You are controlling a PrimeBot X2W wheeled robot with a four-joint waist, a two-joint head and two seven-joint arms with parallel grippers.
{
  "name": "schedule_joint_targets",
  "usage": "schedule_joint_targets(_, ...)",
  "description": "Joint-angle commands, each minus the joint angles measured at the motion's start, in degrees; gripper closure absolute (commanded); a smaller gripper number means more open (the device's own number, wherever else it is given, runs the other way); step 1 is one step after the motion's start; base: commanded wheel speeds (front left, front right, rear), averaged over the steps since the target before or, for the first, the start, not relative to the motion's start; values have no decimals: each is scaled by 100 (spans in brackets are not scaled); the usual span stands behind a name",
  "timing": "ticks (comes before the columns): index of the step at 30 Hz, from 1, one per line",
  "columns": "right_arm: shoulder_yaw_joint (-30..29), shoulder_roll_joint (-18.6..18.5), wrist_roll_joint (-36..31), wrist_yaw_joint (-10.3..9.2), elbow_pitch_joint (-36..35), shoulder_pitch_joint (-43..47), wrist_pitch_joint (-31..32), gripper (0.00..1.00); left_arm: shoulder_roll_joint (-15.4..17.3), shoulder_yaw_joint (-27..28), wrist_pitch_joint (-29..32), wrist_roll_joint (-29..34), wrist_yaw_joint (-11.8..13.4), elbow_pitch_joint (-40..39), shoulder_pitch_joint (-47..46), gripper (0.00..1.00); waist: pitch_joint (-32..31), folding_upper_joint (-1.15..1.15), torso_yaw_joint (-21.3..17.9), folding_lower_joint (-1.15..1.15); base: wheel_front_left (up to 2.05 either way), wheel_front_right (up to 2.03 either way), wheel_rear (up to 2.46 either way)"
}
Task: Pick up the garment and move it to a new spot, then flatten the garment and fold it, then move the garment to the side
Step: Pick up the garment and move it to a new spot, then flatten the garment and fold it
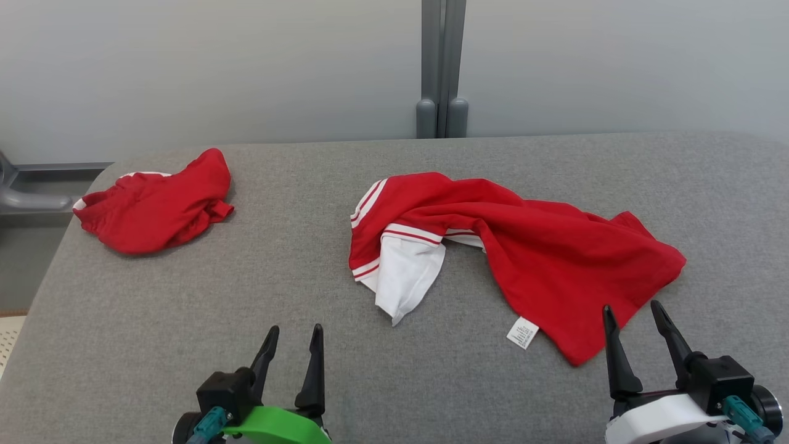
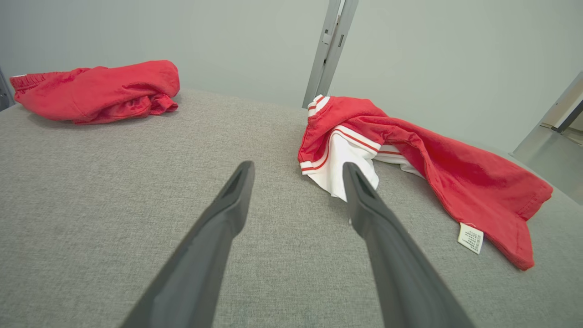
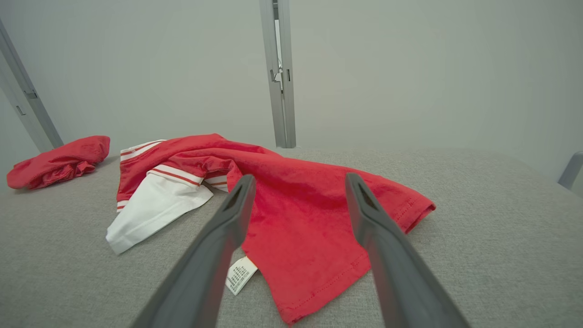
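- From the head view, the garment (image 1: 542,246), a red shirt with white, red-striped trim, lies crumpled on the grey desk (image 1: 246,296), spreading from the centre toward 3 o'clock.
- A white sleeve (image 1: 407,277) sticks out at its 7 o'clock side, and a white care label (image 1: 523,333) lies on the desk at its 6 o'clock edge.
- A second red bundle (image 1: 154,209) sits well apart at 10 o'clock, near the desk's far left corner.
- The left gripper (image 1: 296,328) is at 7 o'clock, fingers spread wide and holding nothing, over bare desk.
- The right gripper (image 1: 632,306) is at 5 o'clock, also spread wide and empty. Its tips are at the garment's near edge, but they are held above it, not touching it.
- The right wrist view gives me what the head view blurs: a double row of stitching along the red hem, with the cloth running up between the two fingers.
- The left wrist view lines the white sleeve up just past my right finger, and shows a gathered edge on the far bundle at 10 o'clock.
- A grey post (image 1: 441,68) stands behind the desk at 12 o'clock.
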Motion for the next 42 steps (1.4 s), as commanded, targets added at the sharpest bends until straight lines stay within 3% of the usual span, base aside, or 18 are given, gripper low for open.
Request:
schedule_joint_targets(1,4,-16,27,-6,17,39,-18,0,6,-9,-1,-14,42,-64,46,0,-8,0,6,0,0,0,0)
schedule_joint_targets(24,-39,-16,-60,-6,56,-118,-18,0,3,-120,-1,133,136,35,-192,0,82,0,9,0,0,0,0)
schedule_joint_targets(32,13,-16,-55,-6,137,-229,-18,0,8,-813,120,74,-68,845,-675,0,363,0,-211,0,0,0,0)
schedule_joint_targets(36,90,-17,-25,-5,191,-360,-18,0,9,-1184,463,-470,28,1257,-1105,0,603,0,-445,0,0,0,0)
schedule_joint_targets(42,209,-15,-12,-6,279,-570,-18,0,11,-1536,638,-1525,371,1726,-1694,0,962,0,-833,0,0,0,0)
